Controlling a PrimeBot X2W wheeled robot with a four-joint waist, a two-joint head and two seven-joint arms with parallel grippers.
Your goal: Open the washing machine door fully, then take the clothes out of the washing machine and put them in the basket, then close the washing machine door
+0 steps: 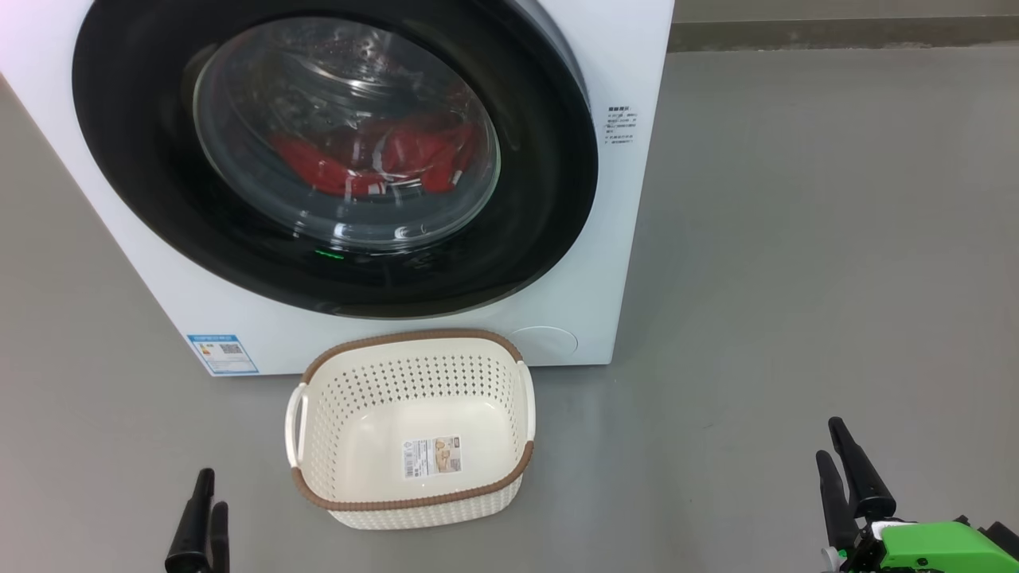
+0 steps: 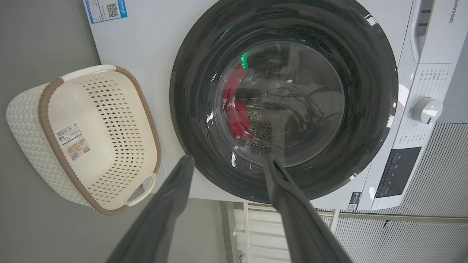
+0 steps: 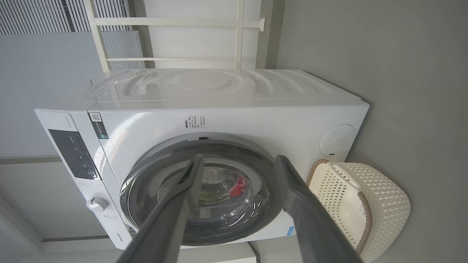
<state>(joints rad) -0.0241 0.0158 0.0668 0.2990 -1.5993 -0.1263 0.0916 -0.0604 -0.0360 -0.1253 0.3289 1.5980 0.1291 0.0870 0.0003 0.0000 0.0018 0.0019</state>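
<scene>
Grey smooth floor (image 1: 796, 239) all round, pale ribbed wall panels (image 2: 420, 233) behind. Counted: one big white box-shaped front-loading washing machine (image 1: 605, 278); one large round washing machine door (image 1: 541, 199) with a wide glossy black rim and a bulging clear glass window, lying over the washing machine's opening, latched or slightly ajar impossible to tell; one heap of bright red fabric clothes (image 1: 414, 155) with white trim, low inside the washing machine behind the glass, number of garments not clear; one small cream perforated plastic basket (image 1: 414, 503) with a brown woven-look rim and two side handles, upright on the floor just in front of the washing machine's base, below the door. Two grippers, each with two long dark fingers: left gripper (image 1: 211, 493) and right gripper (image 1: 829, 439), both well back from the washing machine, both with fingers spread apart and gripping nothing. Clothes well beyond both grippers; basket between the washing machine and the left gripper, far to the side of the right gripper. Writing: rectangular blue label (image 1: 223, 354) with a QR code at the washing machine's lower front corner, small print (image 1: 619, 126) beside the door, both too fine to read; "sense" (image 2: 453, 11) on the washing machine's top panel near one white round knob (image 2: 426, 109) and one dark control panel (image 2: 398, 171); white paper label (image 1: 432, 456) with a barcode on the basket's inner bottom.
</scene>
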